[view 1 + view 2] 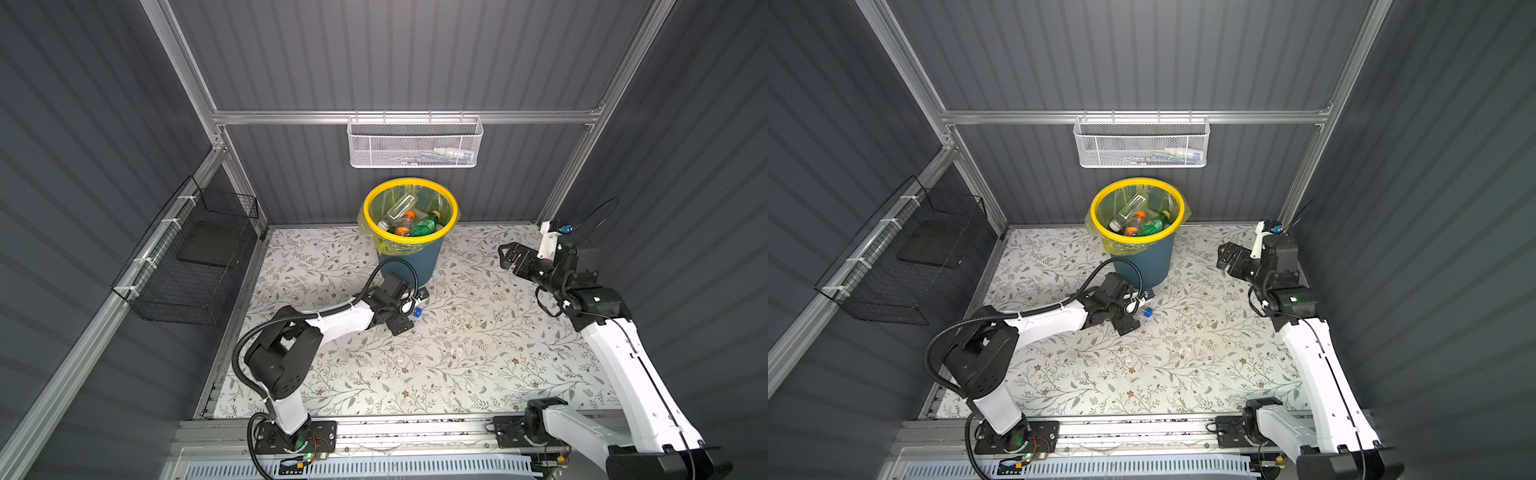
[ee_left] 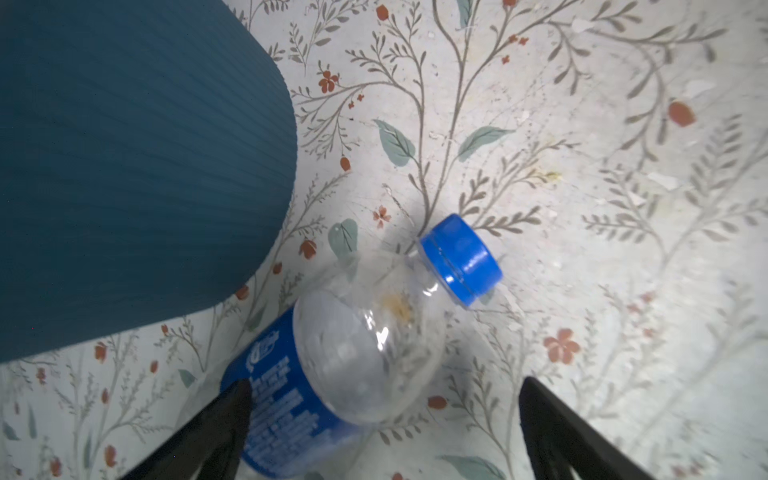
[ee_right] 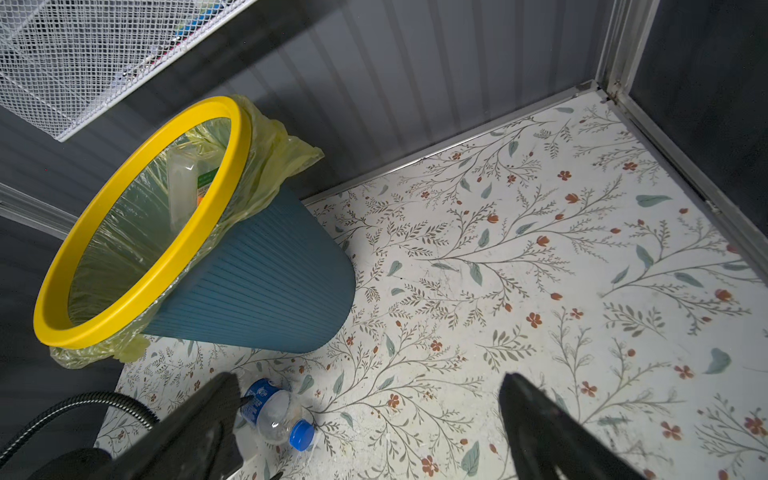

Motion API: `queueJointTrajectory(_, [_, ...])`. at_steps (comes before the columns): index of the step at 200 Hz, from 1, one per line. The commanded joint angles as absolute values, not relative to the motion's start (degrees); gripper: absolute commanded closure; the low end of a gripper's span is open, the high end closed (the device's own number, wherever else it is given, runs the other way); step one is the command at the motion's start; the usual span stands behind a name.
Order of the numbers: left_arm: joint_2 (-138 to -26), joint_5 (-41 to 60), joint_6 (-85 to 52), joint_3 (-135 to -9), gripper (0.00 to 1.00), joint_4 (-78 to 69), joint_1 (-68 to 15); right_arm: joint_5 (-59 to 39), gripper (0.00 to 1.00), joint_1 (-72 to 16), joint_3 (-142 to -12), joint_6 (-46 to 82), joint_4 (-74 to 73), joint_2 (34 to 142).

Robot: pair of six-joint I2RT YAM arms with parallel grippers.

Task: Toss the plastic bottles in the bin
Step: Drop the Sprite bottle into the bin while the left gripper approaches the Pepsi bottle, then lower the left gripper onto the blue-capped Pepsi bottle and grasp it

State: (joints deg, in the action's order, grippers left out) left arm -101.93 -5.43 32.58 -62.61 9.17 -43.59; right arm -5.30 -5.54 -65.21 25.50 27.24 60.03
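Observation:
One plastic bottle (image 2: 365,353), clear with a blue label and blue cap, lies on its side on the floral floor just in front of the bin (image 1: 415,262). My left gripper (image 2: 384,382) is open and low over it, with the bottle between the fingers and one finger (image 2: 232,415) at the label. In a top view only the bottle's cap (image 1: 417,312) shows past the left gripper (image 1: 411,311). Inside the yellow-rimmed bin lie a green bottle (image 1: 424,226), an orange-capped one (image 1: 405,222) and a clear one (image 1: 401,208). My right gripper (image 1: 509,255) hangs open and empty at the far right, apart from everything.
A white mesh basket (image 1: 415,143) hangs on the back wall above the bin. A black wire basket (image 1: 195,257) hangs on the left wall. Grey panel walls close in the floor on three sides. The bin's blue wall (image 2: 124,166) stands close beside the left gripper.

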Motion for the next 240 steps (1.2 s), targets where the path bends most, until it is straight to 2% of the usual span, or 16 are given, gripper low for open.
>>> queueJointTrajectory(1, [-103.91,-7.03,37.22,-64.07,0.05,11.30,-44.03,-6.68,0.01,-5.10,-63.74,26.29,25.30,59.22])
queueJointTrajectory(27, [-103.82,-5.28,34.96,-64.18,0.15,13.14,-44.03,-7.26,0.01,-4.83,-62.20,27.31,24.32,58.75])
queueJointTrajectory(57, [-102.58,-1.41,28.90,-64.33,0.34,15.84,-44.29,-7.79,0.01,-4.66,-61.11,27.95,23.51,58.63])
queueJointTrajectory(76, [-101.53,-1.53,25.50,-64.35,0.35,16.63,-44.91,-8.08,0.01,-4.71,-60.91,28.32,23.12,58.65])
queueJointTrajectory(90, [-100.90,-2.08,22.93,-65.20,0.30,17.87,-44.91,-8.26,0.01,-4.66,-60.74,28.52,22.96,58.67])
queueJointTrajectory(116, [-100.40,-3.44,21.09,-66.56,0.10,20.70,-44.78,-8.92,0.01,-4.66,-60.43,28.94,22.77,58.67])
queueJointTrajectory(134, [-99.90,-4.63,21.39,-66.18,0.04,21.69,-44.65,-9.38,0.01,-4.66,-59.99,29.32,22.74,58.49])
queueJointTrajectory(182, [-96.82,-4.13,22.88,-64.03,0.03,25.86,-41.26,-9.10,0.01,-4.66,-58.21,29.92,22.57,57.13])
queueJointTrajectory(240, [-95.64,-4.76,22.85,-60.20,0.04,28.49,-40.92,-9.84,0.01,-4.66,-57.67,30.59,21.40,57.52])
